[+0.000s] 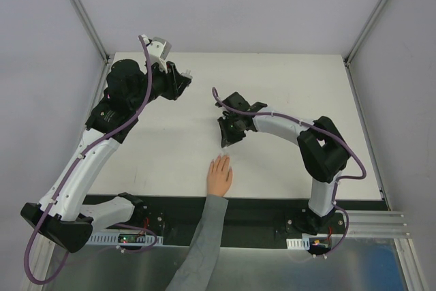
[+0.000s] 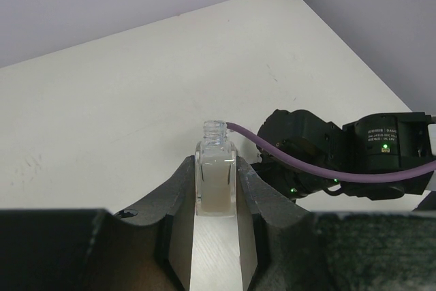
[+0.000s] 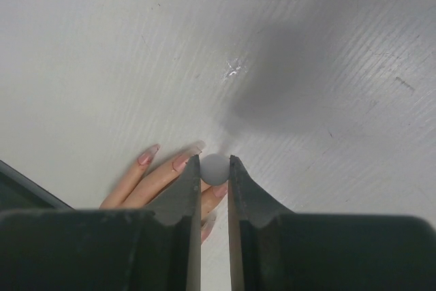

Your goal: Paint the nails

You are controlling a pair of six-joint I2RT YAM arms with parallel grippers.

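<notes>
Right gripper [image 3: 214,159] clamps a round grey cap [image 3: 215,169] by pink nails [image 3: 181,162]; left gripper [image 2: 216,165] grips square glass bottle [image 2: 216,183].

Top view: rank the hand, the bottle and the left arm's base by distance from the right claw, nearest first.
From the right claw:
1. Hand, right by it, toward the near edge.
2. Bottle, in the left claw, far side and to the left.
3. Left arm's base, near edge, far left.
</notes>
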